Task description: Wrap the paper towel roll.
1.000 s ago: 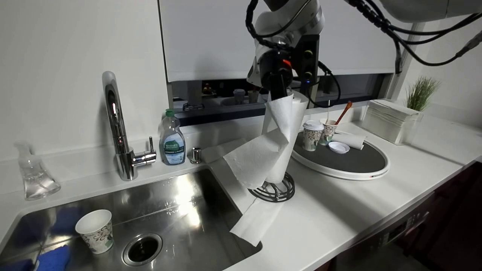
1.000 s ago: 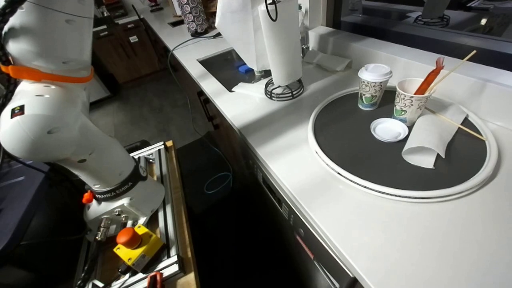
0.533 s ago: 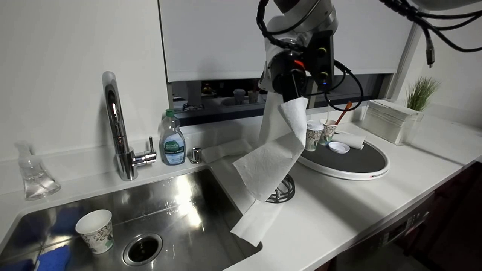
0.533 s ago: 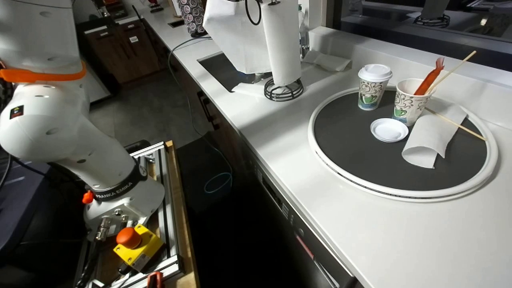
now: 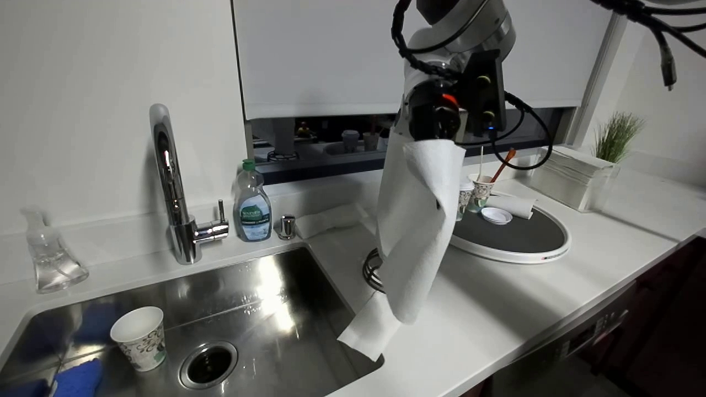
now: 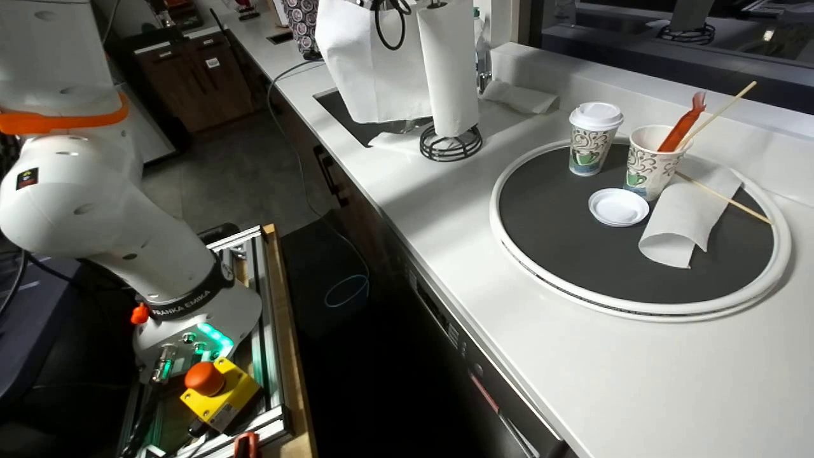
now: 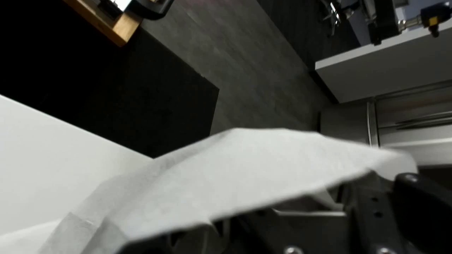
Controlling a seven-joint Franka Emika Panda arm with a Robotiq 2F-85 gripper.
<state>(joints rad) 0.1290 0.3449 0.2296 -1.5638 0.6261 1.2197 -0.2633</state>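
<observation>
The paper towel roll (image 6: 449, 70) stands upright on its black wire holder (image 6: 451, 143). Its loose sheet (image 6: 388, 70) is pulled out from it toward the robot base. In an exterior view that sheet (image 5: 422, 237) hangs in front and covers much of the roll (image 5: 389, 193). My gripper (image 5: 434, 176) is beside the roll, and the sheet drapes over its fingers and hides the tips. In the wrist view the sheet (image 7: 254, 165) lies across the gripper, whose jaws stand wide apart under it. Nothing shows pinched between them.
Behind the holder a round dark tray (image 5: 480, 234) carries two paper cups, a lid and a curled paper piece. In front lies the steel sink (image 5: 265, 331) with a paper cup (image 5: 140, 336). A soap bottle (image 5: 253, 212) and faucet (image 5: 187, 237) line the wall.
My gripper has moved away from the roll, toward the robot base, drawing the sheet out. Within the last half second its jaws have spread and the sheet's folded corner has dropped and widened.
</observation>
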